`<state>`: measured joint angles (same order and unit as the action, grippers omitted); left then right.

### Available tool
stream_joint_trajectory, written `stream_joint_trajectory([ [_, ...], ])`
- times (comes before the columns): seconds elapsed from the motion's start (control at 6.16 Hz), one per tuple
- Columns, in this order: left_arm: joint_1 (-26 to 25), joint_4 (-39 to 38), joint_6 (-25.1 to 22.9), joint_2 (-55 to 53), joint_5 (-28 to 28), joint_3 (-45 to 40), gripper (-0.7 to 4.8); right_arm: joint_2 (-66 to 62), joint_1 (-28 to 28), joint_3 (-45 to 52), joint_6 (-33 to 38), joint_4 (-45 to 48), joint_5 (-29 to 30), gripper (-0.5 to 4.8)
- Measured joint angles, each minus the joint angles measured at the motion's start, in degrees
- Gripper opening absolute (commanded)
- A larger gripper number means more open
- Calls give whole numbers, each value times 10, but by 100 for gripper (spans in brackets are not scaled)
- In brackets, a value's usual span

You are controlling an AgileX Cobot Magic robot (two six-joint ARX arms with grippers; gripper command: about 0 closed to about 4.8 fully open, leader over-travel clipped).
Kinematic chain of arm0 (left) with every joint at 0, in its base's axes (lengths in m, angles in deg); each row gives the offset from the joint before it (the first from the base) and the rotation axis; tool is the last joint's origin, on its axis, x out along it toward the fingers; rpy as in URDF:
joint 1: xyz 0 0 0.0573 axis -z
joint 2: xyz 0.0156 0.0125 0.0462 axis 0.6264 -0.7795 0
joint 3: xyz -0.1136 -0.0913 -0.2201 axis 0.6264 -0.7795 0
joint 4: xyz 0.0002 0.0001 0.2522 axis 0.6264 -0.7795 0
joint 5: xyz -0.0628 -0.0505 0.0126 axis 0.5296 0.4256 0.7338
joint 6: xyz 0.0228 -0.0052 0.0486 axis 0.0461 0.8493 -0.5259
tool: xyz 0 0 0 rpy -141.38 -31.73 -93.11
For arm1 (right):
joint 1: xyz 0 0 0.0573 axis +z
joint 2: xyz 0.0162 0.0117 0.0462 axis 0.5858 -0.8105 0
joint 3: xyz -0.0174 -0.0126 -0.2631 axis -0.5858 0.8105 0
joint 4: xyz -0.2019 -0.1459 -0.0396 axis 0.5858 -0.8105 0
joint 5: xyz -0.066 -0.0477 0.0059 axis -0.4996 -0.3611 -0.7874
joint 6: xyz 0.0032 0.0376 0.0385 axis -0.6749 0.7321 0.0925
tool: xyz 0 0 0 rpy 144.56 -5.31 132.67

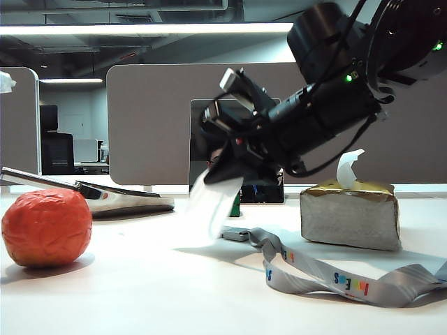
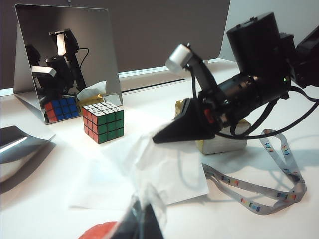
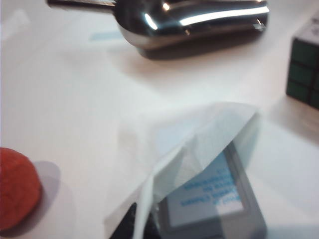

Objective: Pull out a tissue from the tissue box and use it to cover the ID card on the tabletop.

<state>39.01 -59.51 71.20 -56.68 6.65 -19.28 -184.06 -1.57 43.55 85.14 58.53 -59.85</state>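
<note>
My right gripper [image 1: 223, 174] is shut on a corner of the white tissue [image 1: 213, 202], which hangs from it down to the tabletop [image 1: 140, 293]. In the right wrist view the tissue [image 3: 194, 144] drapes over the far part of the light blue ID card [image 3: 209, 199], whose near end still shows beside the gripper [image 3: 139, 219]. The gold tissue box [image 1: 349, 213] stands to the right with another sheet poking up. The grey lanyard [image 1: 335, 279] runs in front of the box. My left gripper [image 2: 143, 214] is shut on another piece of white tissue, and well back from the tissue [image 2: 149, 169].
An orange-red ball [image 1: 46, 227] sits at the left front. Behind it lies a shiny silver metal object [image 1: 119, 199]. A Rubik's cube [image 2: 103, 122] and a standing mirror panel [image 2: 65, 59] are farther back. A grey partition [image 1: 147, 118] closes the rear.
</note>
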Motion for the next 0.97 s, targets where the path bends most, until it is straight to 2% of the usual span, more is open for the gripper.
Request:
stream_joint_trajectory([
  [0.16, 0, 0, 0, 0, 0, 0, -6, -1, 0, 0, 0, -6, -24, -7],
  [0.32, 0, 0, 0, 0, 0, 0, -6, -28, 0, -34, 0, 10, -95, -7],
  [0.49, 0, 0, 0, 0, 0, 0, -6, -37, 0, -35, 2, 8, -93, -7],
  [0.65, 0, -20, 0, 0, -25, 0, -6, -43, 0, -35, 2, 9, -115, -7],
  [0.81, 0, -22, 0, 0, -25, 0, -6, -43, 0, -35, 2, 13, -125, -10],
  [0.97, 0, -21, 0, 0, -57, 0, -6, -27, 0, -35, 15, 287, -83, -8],
])
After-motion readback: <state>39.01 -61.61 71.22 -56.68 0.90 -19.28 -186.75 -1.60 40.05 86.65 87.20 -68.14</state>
